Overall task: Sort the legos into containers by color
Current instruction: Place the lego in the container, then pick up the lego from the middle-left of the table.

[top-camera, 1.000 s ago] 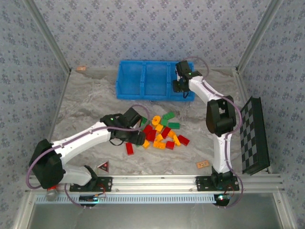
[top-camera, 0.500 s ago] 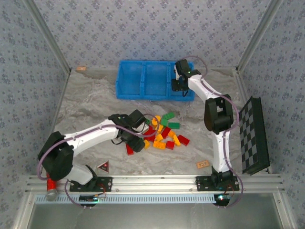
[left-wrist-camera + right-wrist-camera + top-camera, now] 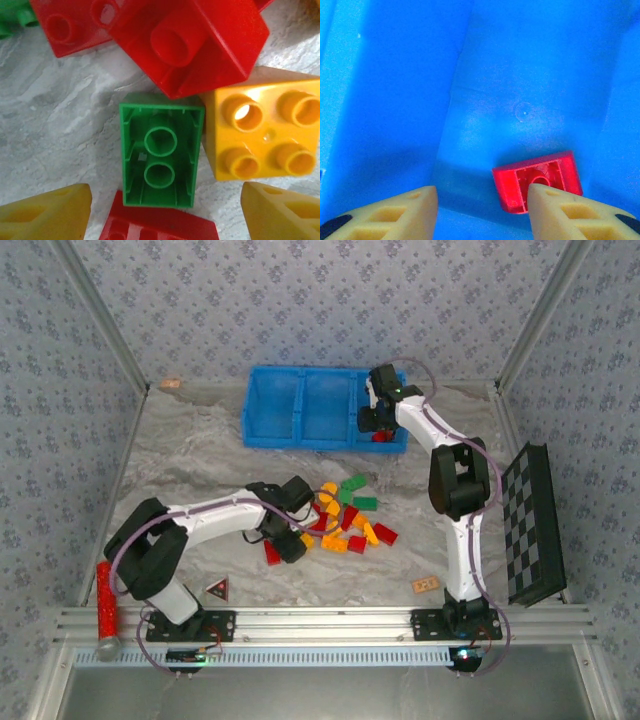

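Over the grey tabletop [image 3: 180, 460], the left gripper [image 3: 166, 197] is straddling a green brick [image 3: 161, 150], open for grasping; the right gripper [image 3: 482, 202] is hanging open, empty, above a binned red brick [image 3: 540, 177].

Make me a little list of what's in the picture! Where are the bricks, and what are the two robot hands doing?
Pile: red, green and yellow-orange legos loose on the table, in front of the bin
Bin: blue bin with three compartments
Sorted: one red brick lying in the right compartment
Right arm: right gripper open, above that brick
Left arm: left gripper open, over an upside-down green brick in the pile
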You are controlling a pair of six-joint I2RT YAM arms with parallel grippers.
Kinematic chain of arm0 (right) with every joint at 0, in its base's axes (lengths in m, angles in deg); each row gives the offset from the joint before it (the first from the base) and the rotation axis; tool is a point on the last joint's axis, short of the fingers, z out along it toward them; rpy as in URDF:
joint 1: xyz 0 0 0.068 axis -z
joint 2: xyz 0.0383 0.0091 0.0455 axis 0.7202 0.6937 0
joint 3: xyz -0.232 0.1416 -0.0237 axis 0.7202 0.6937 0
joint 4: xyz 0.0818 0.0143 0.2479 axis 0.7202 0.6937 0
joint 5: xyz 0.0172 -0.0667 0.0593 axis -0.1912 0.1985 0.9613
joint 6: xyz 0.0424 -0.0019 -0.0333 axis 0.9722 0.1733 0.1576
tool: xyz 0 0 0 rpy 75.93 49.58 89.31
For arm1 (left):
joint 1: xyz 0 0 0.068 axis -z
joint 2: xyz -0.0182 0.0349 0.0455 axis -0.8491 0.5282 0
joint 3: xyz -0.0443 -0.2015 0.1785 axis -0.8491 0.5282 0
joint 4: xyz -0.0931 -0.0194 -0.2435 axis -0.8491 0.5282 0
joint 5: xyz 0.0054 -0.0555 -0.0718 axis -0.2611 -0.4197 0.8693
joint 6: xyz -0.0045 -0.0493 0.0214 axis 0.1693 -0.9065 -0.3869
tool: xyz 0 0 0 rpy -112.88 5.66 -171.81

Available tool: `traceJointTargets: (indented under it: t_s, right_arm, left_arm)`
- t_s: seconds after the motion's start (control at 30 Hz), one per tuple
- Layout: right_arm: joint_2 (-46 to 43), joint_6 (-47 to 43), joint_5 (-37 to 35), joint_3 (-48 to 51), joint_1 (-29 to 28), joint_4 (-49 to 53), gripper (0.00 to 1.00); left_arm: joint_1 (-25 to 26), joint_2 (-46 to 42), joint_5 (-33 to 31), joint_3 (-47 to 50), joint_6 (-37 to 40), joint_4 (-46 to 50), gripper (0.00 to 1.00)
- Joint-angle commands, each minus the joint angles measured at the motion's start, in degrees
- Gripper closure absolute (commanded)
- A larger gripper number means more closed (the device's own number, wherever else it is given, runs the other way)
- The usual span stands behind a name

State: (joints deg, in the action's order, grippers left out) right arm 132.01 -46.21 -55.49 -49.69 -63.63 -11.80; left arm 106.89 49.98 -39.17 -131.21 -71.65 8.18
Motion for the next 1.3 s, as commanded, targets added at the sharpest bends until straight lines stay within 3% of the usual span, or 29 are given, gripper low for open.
traceJointTargets:
  t_s: [0.0, 0.13, 0.33, 0.5, 0.73, 0.83, 1.0, 1.27]
  right_arm:
    - [-5.34, -1.48, 2.64, 0.87, -1.01, 1.12, 0.47]
    - [-9.23, -1.91, 2.54, 3.69, -2.01, 1.13, 0.47]
    - [-17.88, -0.95, 2.49, 11.49, -3.83, 0.85, 0.47]
    - [-27.95, 2.17, 2.19, 23.05, -4.72, 0.76, 0.45]
    - [-43.16, 5.33, 4.76, 41.11, -7.52, -0.53, 0.44]
    - [-47.76, 7.08, 5.96, 49.28, -11.92, -3.1, 0.38]
    - [-50.64, 12.4, 1.43, 56.17, -23.31, -8.9, 0.35]
    - [-44.79, 16.34, -2.51, 55.33, -37.2, -14.27, 0.33]
  left_arm:
    - [-0.28, 2.29, 1.43, -1.3, 2.54, -2.21, 0.23]
    - [-1.16, 4.79, 2.74, -2.36, 3.43, -2.26, 0.27]
    - [-2.5, 6.45, 5.34, -3.11, 3.97, -1.92, 0.43]
    - [-2.8, 5.81, 6.98, -3.48, 4.29, -1.56, 0.66]
    - [-4.81, 1.7, 10.36, -5.13, 3.64, 1.53, 0.77]
    - [-7.78, -1.25, 12.04, -7.41, 2.02, 3.45, 0.78]
    - [-14.57, -4.66, 14.16, -13.07, -0.7, 5.64, 0.8]
    - [-23.8, -2.46, 10.2, -20.61, -8.48, -3.26, 0.8]
